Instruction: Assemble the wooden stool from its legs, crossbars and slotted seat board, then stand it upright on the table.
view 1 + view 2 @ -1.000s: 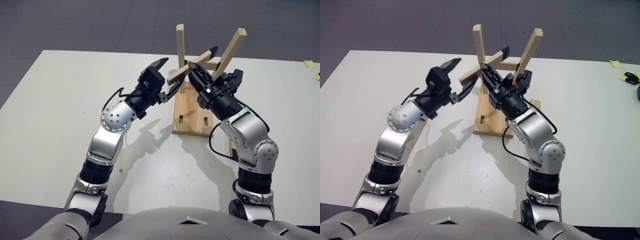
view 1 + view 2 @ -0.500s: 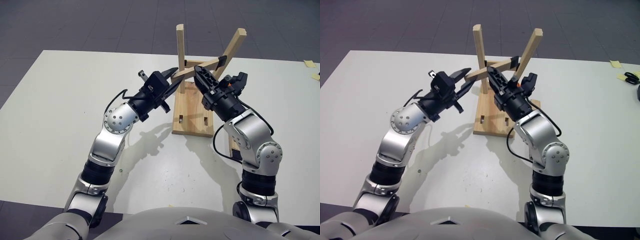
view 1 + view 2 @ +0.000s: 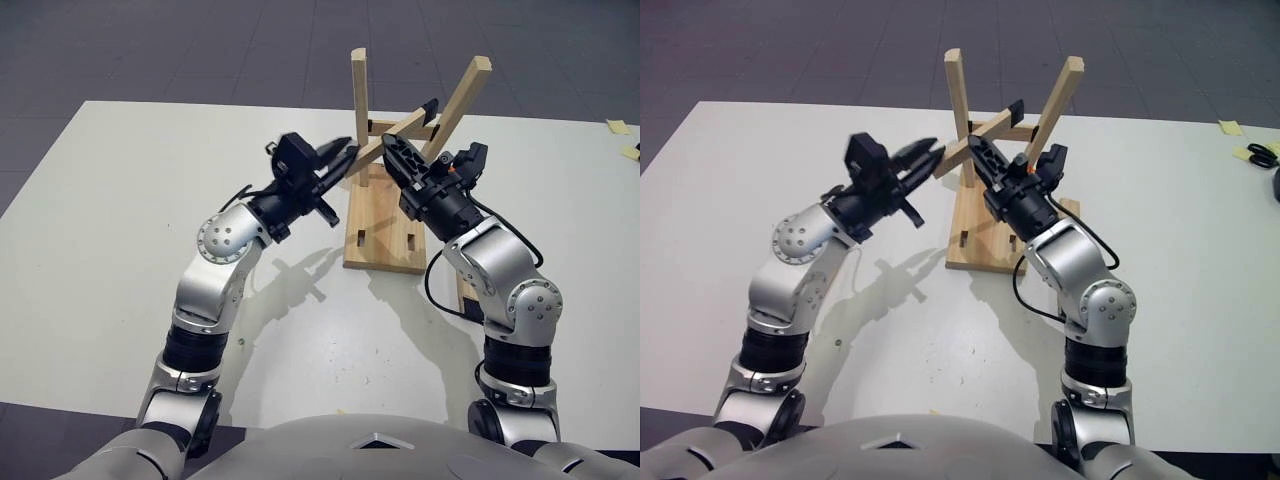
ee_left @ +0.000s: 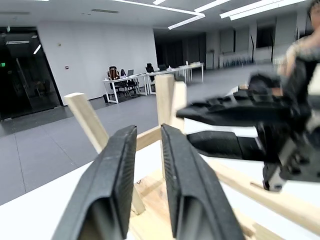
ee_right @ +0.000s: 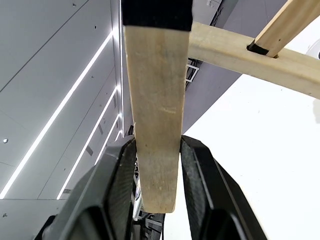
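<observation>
Now | left gripper (image 3: 338, 157) seen slightly parted, empty, by end of crossbar (image 3: 385, 140) | crossbar clamped in right gripper (image 3: 410, 128), near two legs (image 3: 360, 90) | judged light, stiff; best gripped mid-length | legs seated in board (image 3: 380, 235) laid on table (image 3: 120, 200)

Silver arm shells (image 3: 214, 292), black joints (image 3: 193, 347), screw-ringed elbow discs (image 3: 222, 241), black cables (image 3: 432, 297); black left tool (image 3: 343, 153), right tool (image 3: 410, 123).

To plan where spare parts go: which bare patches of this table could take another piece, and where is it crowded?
Bare: the wide left part of the table, beyond the left gripper; the near strip before the seat board; the right side, out to the yellow notes. Crowded: above the seat board, where legs, crossbar and right gripper meet.
</observation>
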Available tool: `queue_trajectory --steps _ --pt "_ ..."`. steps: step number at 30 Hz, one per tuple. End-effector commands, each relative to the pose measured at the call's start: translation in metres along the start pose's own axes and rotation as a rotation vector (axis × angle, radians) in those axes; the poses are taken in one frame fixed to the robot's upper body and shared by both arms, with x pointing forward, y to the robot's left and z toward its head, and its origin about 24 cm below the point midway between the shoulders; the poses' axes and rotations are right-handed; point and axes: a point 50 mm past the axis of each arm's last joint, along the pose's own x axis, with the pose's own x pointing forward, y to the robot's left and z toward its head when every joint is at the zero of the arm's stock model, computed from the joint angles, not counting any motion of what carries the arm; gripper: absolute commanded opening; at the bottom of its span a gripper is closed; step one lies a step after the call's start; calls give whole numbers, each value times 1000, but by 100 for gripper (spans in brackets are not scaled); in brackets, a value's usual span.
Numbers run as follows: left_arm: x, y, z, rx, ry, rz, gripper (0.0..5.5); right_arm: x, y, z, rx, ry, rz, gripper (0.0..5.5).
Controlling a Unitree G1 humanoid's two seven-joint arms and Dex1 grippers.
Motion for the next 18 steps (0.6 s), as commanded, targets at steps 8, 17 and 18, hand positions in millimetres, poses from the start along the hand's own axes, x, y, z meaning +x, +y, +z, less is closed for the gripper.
queue_trajectory --steps 8,17,18 --pt "-3 10 25 -139 -180 146 291 6 15 16 267 -211 96 132" --pt "12 -12 5 -170 -191 96 450 11 23 -11 558 -170 111 132" --pt "14 -13 7 -164 -199 85 471 12 23 -13 576 -156 107 132"
